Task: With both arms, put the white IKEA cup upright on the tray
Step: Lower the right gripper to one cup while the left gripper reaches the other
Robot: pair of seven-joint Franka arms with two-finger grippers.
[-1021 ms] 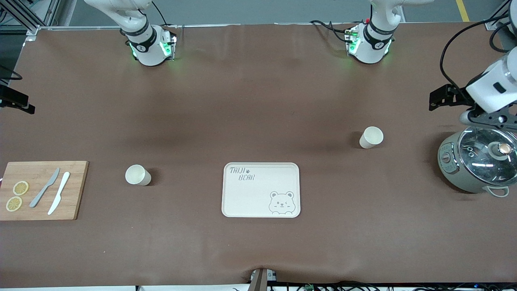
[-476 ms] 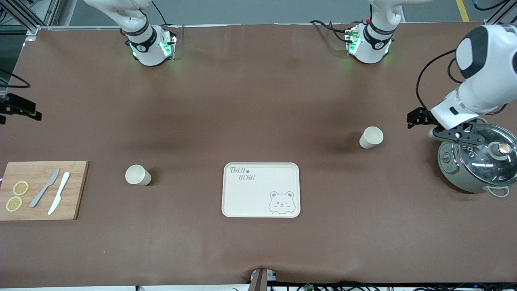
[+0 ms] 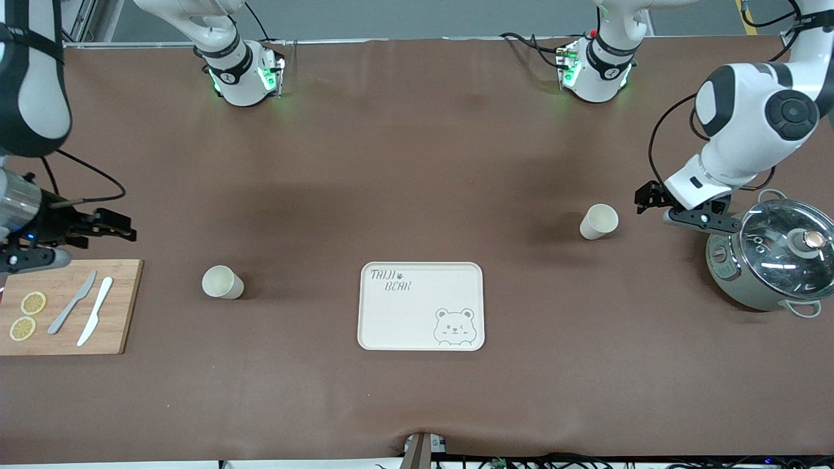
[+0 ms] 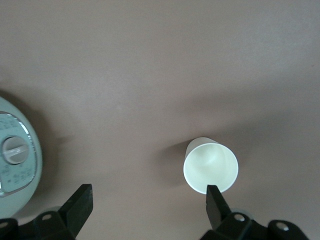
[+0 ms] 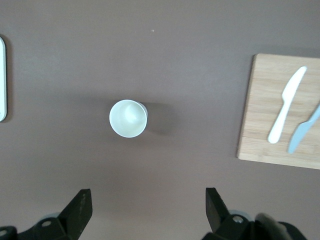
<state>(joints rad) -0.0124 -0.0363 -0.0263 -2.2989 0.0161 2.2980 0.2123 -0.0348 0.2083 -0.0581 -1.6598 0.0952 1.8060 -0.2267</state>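
Observation:
Two white cups stand upright on the brown table. One cup (image 3: 599,221) is toward the left arm's end; it also shows in the left wrist view (image 4: 210,167). The other cup (image 3: 222,282) is toward the right arm's end and shows in the right wrist view (image 5: 128,118). The cream bear tray (image 3: 421,306) lies between them, nearer the front camera, with nothing on it. My left gripper (image 3: 700,220) (image 4: 148,195) is open and empty, in the air between the first cup and the pot. My right gripper (image 3: 32,259) (image 5: 147,195) is open and empty, over the cutting board's edge.
A grey cooker pot (image 3: 772,260) with a glass lid stands at the left arm's end, its rim showing in the left wrist view (image 4: 15,160). A wooden cutting board (image 3: 68,306) with two knives and lemon slices lies at the right arm's end.
My left gripper has moved from over the pot toward the cup near it. My right gripper has come in from the table's end to the cutting board's edge. Cups and tray have not moved.

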